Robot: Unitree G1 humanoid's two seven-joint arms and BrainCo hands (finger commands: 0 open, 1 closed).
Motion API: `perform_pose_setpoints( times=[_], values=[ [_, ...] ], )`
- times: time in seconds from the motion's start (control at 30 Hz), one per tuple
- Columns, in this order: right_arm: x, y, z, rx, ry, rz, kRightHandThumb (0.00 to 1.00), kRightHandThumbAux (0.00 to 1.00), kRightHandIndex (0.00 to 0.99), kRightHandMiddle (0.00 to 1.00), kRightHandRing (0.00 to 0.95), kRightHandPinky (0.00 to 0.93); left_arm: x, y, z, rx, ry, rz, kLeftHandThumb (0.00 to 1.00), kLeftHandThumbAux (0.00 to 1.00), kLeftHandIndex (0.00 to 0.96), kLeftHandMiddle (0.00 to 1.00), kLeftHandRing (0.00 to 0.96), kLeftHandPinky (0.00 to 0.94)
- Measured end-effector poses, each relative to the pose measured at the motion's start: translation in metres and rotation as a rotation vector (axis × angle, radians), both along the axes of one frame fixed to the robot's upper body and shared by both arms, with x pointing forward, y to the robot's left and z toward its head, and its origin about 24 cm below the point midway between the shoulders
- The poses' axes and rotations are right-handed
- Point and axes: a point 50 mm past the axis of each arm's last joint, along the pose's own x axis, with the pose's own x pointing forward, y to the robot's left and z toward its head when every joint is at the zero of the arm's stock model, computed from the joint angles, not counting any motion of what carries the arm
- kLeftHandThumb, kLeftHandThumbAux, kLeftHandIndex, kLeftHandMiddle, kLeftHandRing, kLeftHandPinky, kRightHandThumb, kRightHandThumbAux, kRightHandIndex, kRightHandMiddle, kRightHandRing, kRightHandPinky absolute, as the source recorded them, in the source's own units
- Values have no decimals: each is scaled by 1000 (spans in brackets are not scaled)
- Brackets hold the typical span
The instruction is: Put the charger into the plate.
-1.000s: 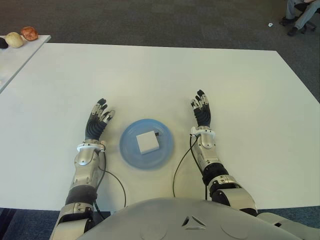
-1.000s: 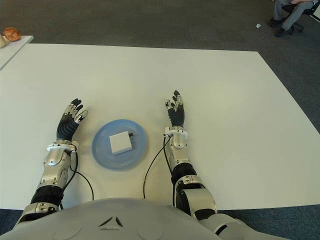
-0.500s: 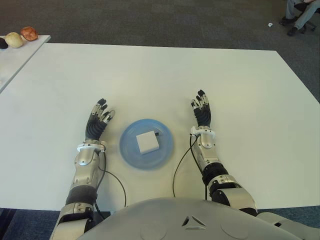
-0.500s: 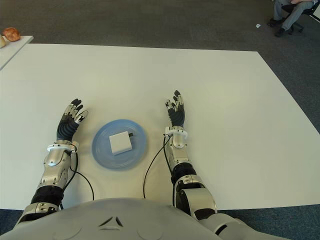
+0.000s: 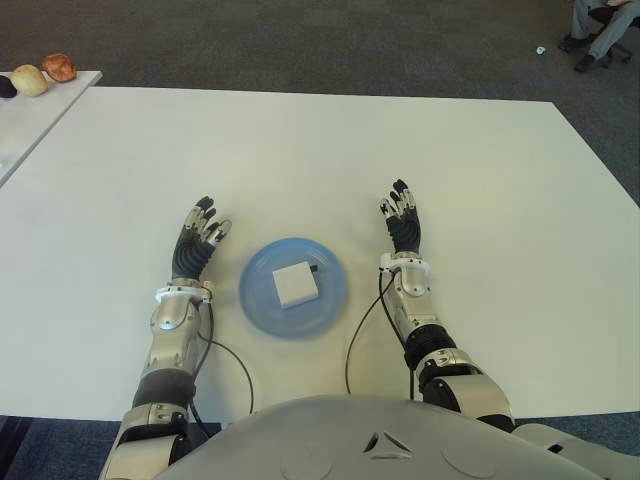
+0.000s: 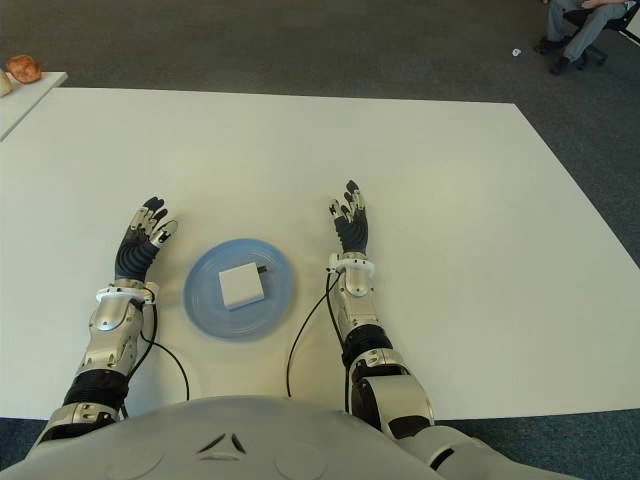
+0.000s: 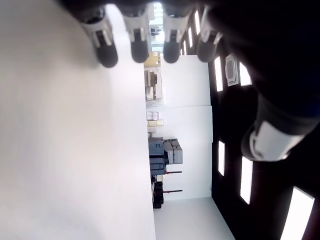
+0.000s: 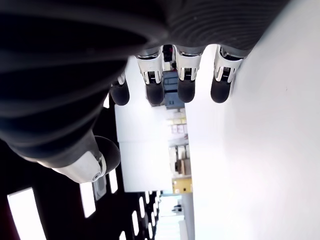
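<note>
I count one charger [image 5: 295, 284], lying in the one blue plate [image 5: 262, 300] on my tabletop [image 5: 320, 150]. Beside that plate are my two robot hands: the left robot hand [image 5: 196, 244] and the right robot hand [image 5: 403, 222]. Far from the plate, three small rounded items [image 5: 32, 78] sit on one side table [image 5: 25, 120].

Silver forearms, black left hand [image 5: 196, 243] and right hand [image 5: 403, 224], trailing black cables.

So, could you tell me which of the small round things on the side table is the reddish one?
The rightmost one, beside the pale yellow one.
</note>
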Motion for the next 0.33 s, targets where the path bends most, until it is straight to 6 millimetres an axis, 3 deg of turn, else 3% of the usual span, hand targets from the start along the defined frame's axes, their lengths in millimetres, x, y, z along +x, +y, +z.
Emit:
perform_pose_setpoints(
  times=[0.33],
  values=[
    [1,2,0,9,2,37,0,607,65,113,92,118,2,-4,-1,-8,-4,1,0,580,9,34,15,26]
  ],
)
